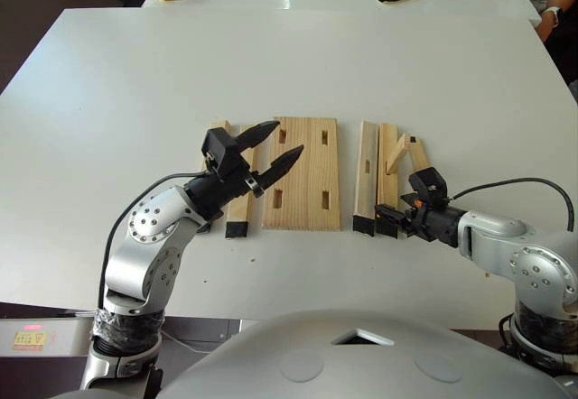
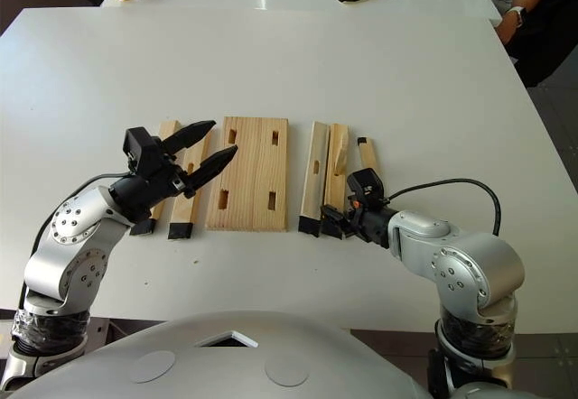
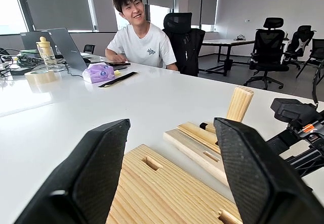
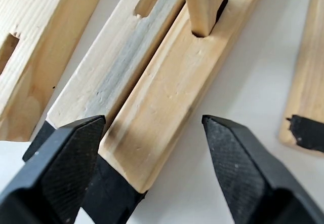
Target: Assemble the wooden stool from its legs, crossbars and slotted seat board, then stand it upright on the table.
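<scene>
Seat board (image 1: 302, 173), slotted, lay flat near the middle of the desk (image 1: 135, 83), with four slots visible in its upper face. One pair of legs (image 1: 237, 209) lay just beside its left edge and a second pair of legs (image 1: 366, 169) lay just beside its right edge. All the legs ran parallel to the board, with their black-capped ends toward the robot. A crossbar (image 1: 397, 151) stood tilted with one end seated in a slot of the outer right leg (image 4: 167, 92). A further wooden piece (image 1: 420, 153) lay on the desk just right of that leg.

The left end effector (image 1: 287, 139) was held above the desk over the left legs and the left edge of the seat board. Its fingers (image 3: 88, 173) were spread apart and gripped nothing.

The right end effector (image 4: 152, 148) sat low at the near end of the outer right leg. Its fingers (image 4: 238, 168) were apart, one on each side of the black cap; contact with the leg could not be determined.
</scene>
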Available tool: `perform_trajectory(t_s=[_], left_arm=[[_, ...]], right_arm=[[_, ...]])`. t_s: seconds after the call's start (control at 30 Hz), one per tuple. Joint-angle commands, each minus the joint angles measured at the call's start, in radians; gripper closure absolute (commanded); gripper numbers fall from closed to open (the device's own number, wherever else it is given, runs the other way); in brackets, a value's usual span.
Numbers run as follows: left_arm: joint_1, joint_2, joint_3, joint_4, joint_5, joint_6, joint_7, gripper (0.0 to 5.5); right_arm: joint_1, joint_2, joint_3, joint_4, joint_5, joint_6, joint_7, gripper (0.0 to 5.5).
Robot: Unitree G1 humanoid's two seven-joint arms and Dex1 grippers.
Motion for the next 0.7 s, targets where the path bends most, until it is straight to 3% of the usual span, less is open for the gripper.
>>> perform_trajectory(t_s=[0.03,0.27,0.7], left_arm=[[0.007,-0.003,-0.006,-0.011,0.006,0.008,0.017,2.43],[0.026,-0.014,-0.015,-0.017,0.016,-0.005,0.029,2.43],[0.02,-0.02,-0.034,-0.013,0.02,-0.009,0.034,2.43]], right_arm=[[0.009,-0.048,0.04,0.017,-0.056,-0.035,0.018,1.96],[0.01,-0.156,0.112,0.032,-0.149,-0.143,0.069,1.96],[0.036,-0.204,0.183,0.133,-0.267,-0.273,0.126,1.96]])
